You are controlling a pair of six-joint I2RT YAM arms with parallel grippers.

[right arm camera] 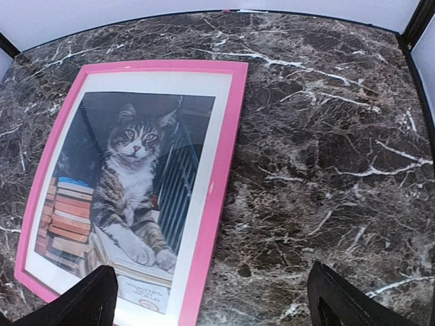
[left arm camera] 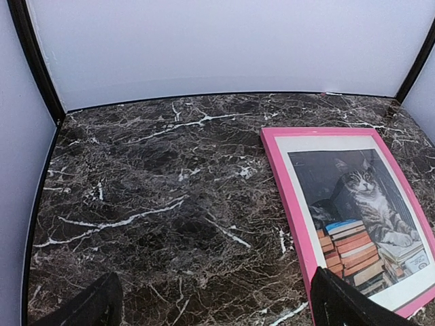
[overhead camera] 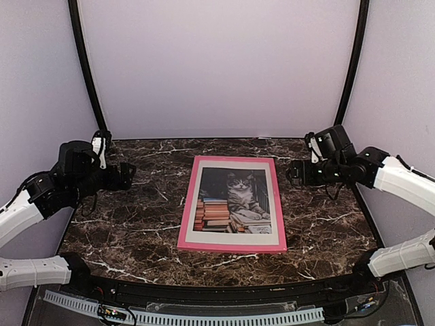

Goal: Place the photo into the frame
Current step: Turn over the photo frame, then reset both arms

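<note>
A dark marbled desk (overhead camera: pixel 136 224) between pale walls carried the frame (overhead camera: pixel 187 204), lying flat at the centre of the overhead view. The photo (overhead camera: pixel 234 200) sat inside its pink border, ringed by a white mat (overhead camera: pixel 273 204). The left tool (overhead camera: pixel 128 174) and right tool (overhead camera: pixel 294 173) stood spread wide, holding nothing, well apart from it. The print looked thin, light and easily creased, so the stiff border seemed the safer hold.
</note>
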